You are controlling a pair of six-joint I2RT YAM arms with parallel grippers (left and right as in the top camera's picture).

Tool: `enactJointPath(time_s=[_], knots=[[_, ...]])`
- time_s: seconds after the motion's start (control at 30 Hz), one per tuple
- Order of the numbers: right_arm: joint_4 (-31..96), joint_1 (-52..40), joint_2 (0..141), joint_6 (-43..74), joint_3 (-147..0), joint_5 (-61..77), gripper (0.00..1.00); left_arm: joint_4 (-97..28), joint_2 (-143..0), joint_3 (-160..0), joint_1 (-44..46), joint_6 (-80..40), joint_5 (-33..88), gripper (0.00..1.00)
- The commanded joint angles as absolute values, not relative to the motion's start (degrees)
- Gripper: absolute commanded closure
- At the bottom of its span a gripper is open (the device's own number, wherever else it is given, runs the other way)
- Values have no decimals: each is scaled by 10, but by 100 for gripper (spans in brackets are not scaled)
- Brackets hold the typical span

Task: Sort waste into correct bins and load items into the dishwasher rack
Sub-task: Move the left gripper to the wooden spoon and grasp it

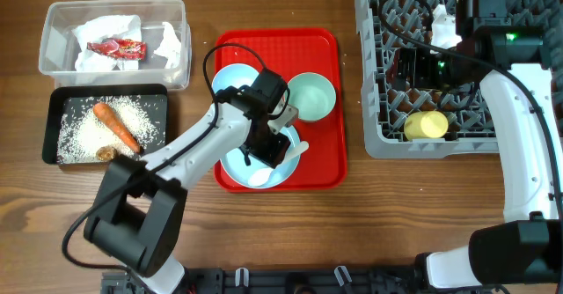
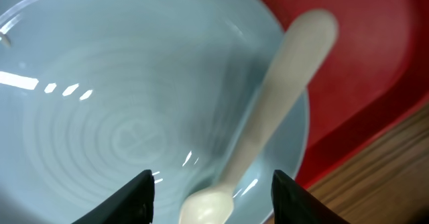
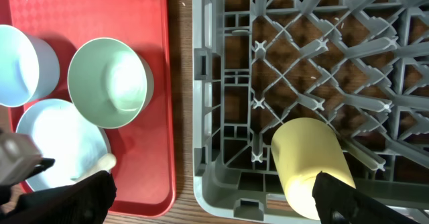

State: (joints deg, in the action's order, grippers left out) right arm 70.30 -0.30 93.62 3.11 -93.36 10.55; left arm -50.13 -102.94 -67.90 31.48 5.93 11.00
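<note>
White spoon (image 2: 268,110) lies slanted in the light blue plate (image 2: 100,117), light blue bowl (image 1: 233,78) at its eleven o'clock, mint green bowl (image 1: 311,96) at one, yellow cup (image 1: 426,124) sideways in the grey rack (image 1: 371,109).

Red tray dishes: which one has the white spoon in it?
The large light blue plate at the red tray's front edge, under the left gripper; the white spoon lies across it. The mint green bowl and light blue bowl show no spoon.

left arm (image 1: 189,146): white links, black joints | left pincer (image 2: 213,187): black | right arm (image 1: 521,118): green light
</note>
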Motion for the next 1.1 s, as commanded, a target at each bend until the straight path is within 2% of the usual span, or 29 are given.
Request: enactJointPath(time_s=[0.0,0.27,0.6,0.8,0.97,1.07], knots=[[705,-4,942,30,-930,115,2,-513,-1036,-682,311,71,102,47],[705,-4,942,30,-930,115,2,-515,-1039,-678,317,74,152,47],[703,-4,942,30,-930,115,2,-481,-1039,-634,320,86,152,58],[704,-4,942,30,-930,115,2,-452,-1040,-628,321,86,153,73],[704,-4,942,30,-930,115,2,-446,-1045,-625,321,86,159,78],[703,-4,942,30,-930,115,2,-443,-1045,-615,321,86,161,86]])
